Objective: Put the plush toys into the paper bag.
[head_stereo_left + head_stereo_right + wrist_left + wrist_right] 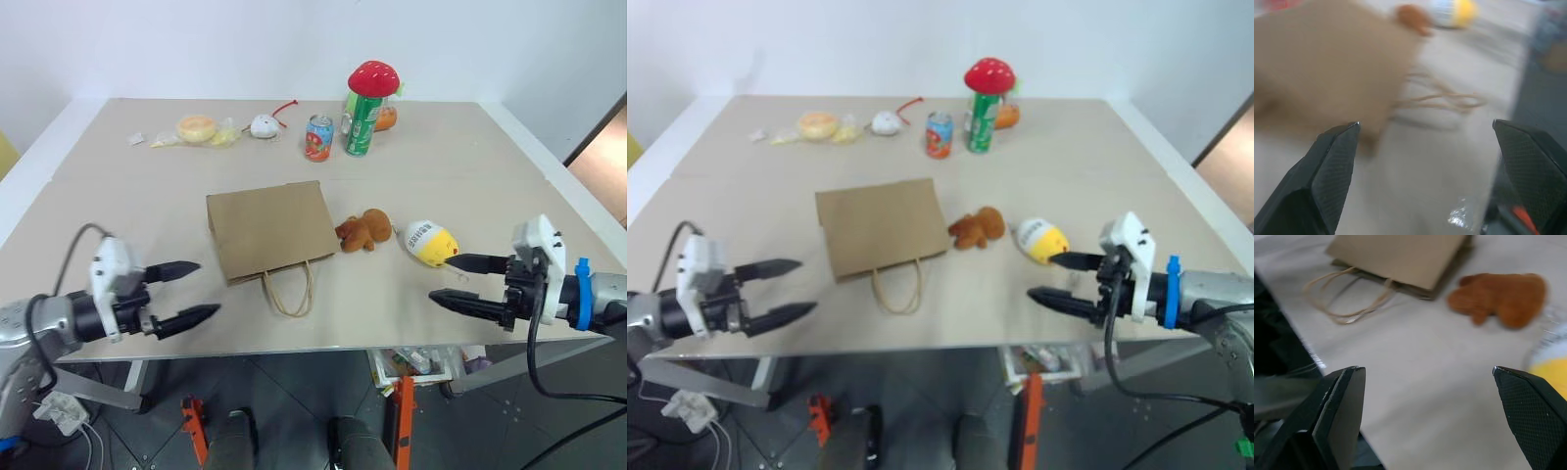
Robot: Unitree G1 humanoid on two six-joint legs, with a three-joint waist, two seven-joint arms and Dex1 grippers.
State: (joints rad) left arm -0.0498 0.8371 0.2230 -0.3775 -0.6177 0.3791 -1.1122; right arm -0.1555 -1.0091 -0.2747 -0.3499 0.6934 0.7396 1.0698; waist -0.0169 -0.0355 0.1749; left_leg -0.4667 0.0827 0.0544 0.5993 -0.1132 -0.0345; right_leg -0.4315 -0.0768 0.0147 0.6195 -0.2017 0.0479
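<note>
Two plush toys (364, 230) outside, mid-frame, right of flat paper bag (269, 230) at centre; left gripper (188, 294) lower left, right gripper (460, 282) lower right, both spread, empty; approach step; next, bag mouth opened, likely.

A beige table (118, 196) carries a row of things along its far side. A red mushroom-capped toy (374, 78) sits on top of a tall green can (360, 124), with something orange (386, 117) just behind the can. Beside the green can stands a shorter red can (318, 138). Further along lie a small white toy with a red tail (264, 125), a round yellowish toy (195, 127) and a small white scrap (136, 139).
</note>
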